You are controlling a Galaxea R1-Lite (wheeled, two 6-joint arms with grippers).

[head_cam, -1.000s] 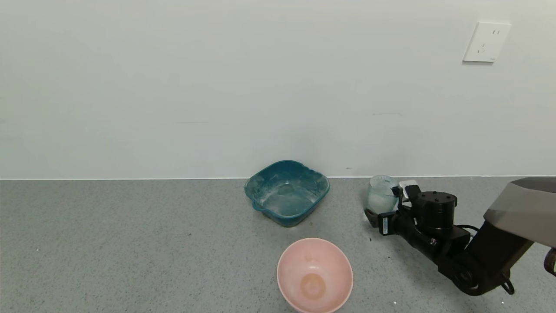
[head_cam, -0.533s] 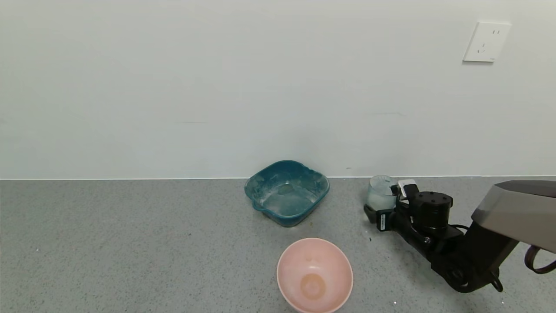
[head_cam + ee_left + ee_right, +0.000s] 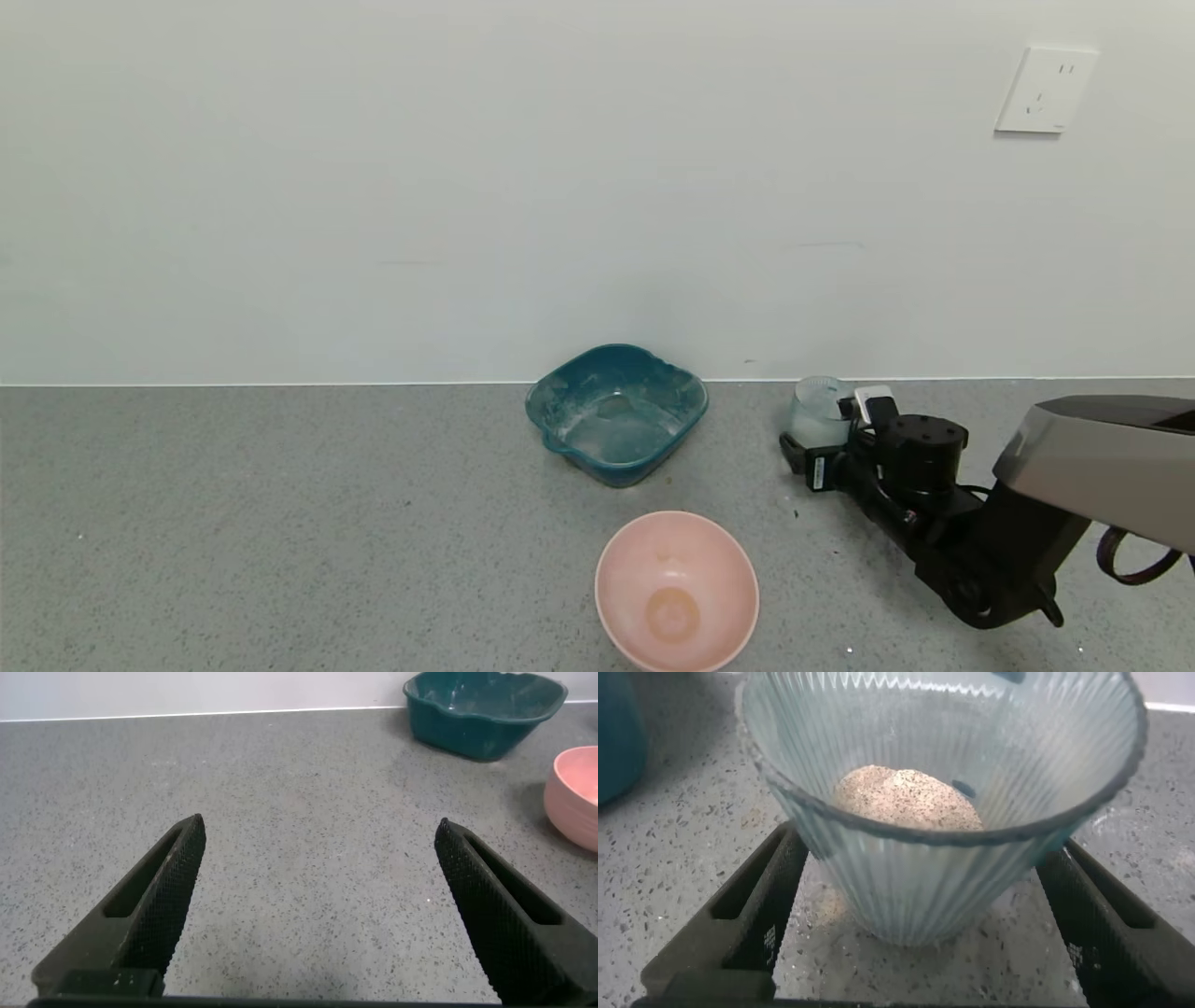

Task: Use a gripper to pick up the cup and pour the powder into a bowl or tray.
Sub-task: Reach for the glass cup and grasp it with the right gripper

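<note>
The cup [image 3: 815,416], a clear ribbed tumbler, stands on the grey counter near the back wall, right of the teal basin [image 3: 693,396]. In the right wrist view the cup [image 3: 924,887] fills the frame, with a mound of off-white powder [image 3: 910,798] at its bottom. My right gripper [image 3: 822,434] is open, with one finger on each side of the cup [image 3: 923,849] and a gap showing at its base. My left gripper [image 3: 318,829] is open and empty over bare counter, out of the head view.
A round pink bowl [image 3: 677,588] sits in front of the basin, nearer to me. In the left wrist view the basin [image 3: 486,719] and pink bowl [image 3: 575,789] lie far off. A wall socket [image 3: 1046,91] is high on the right.
My right arm has slid forward towards the cup, so its fingers reach farther round it. The cup, basin and pink bowl have not moved.
</note>
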